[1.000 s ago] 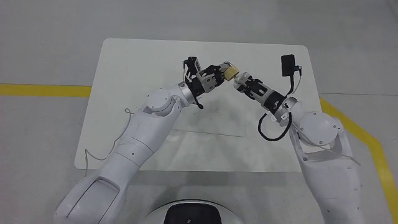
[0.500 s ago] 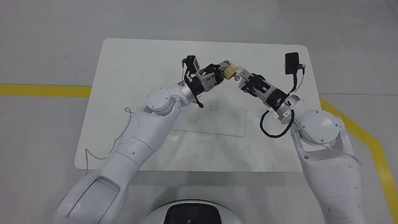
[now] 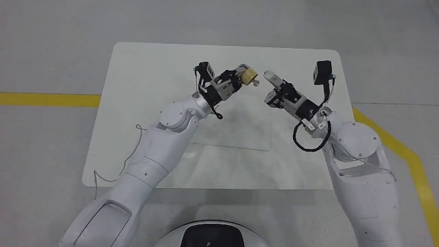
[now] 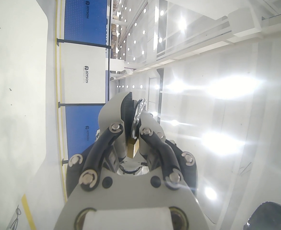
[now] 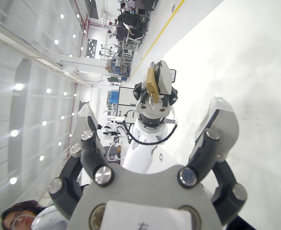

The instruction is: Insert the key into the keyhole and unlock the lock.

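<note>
Top view | left tool (image 3: 241,75) clamps lock (image 3: 250,77), key (image 5: 152,101) inserted | right tool (image 3: 269,86) spread wide, empty

I work at a white worktop (image 3: 137,75) with rounded corners, set on a pale grey floor (image 3: 55,27). A yellow line (image 3: 41,99) runs in from the left and another yellow line (image 3: 405,151) angles past on the right. Out in the hall stand blue partition panels (image 4: 86,13) with a white panel (image 4: 83,77) between them on black posts, benches crowded with equipment (image 5: 123,56) sit farther off, and the white ceiling carries rows of small round lights (image 5: 18,86).
</note>
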Tool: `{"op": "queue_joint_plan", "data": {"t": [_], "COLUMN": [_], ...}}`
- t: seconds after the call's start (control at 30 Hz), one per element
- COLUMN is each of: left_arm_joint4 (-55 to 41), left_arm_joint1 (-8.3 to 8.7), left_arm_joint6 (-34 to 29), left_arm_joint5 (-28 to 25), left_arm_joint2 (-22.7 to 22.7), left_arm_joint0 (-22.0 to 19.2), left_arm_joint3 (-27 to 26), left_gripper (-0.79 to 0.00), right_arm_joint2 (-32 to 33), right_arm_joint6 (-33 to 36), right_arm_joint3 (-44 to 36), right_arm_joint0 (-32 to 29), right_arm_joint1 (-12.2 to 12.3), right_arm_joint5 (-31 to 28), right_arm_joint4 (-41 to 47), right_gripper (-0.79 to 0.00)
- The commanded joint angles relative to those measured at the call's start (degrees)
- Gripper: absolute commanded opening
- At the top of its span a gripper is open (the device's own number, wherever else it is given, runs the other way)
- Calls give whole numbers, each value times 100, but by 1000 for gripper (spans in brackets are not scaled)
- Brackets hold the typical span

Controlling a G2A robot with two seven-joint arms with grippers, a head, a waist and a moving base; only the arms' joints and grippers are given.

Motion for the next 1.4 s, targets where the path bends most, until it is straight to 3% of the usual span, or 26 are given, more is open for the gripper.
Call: {"op": "queue_joint_plan", "data": {"t": [0.0,0.03,0.07,0.33,0.5,0.63,1.17,1.37], "left_arm_joint4": [-45,-119,-181,-488,-2036,-2632,-2776,-2776], "left_arm_joint1": [-5,-10,-14,-78,-219,-298,-367,-367], "left_arm_joint6": [20,7,-12,-52,-704,-1053,-1152,-1152], "left_arm_joint5": [-9,29,46,296,1109,1648,1757,1757], "left_arm_joint2": [-20,-33,-47,-11,-37,7,71,71], "left_arm_joint0": [8,8,1,-80,-61,-155,-265,-265], "left_arm_joint3": [30,50,62,192,352,632,858,858], "left_gripper": [-785,-785,-785,-785,-785,-785,-785,-785], "right_arm_joint2": [142,219,301,597,572,503,46,-249], "right_arm_joint6": [82,117,125,722,995,1007,485,297], "right_arm_joint3": [31,56,75,243,248,291,322,337], "right_arm_joint0": [-20,-46,-65,-134,-146,-156,12,191], "right_arm_joint1": [-4,-7,-9,-27,-24,-32,-25,-38], "right_arm_joint5": [-78,-129,-181,-972,-1615,-1998,-1981,-1727], "right_arm_joint4": [420,630,798,1976,1922,1820,451,-13], "right_gripper": [-563,-776,-785,-785,-785,-785,-785,-785]}}
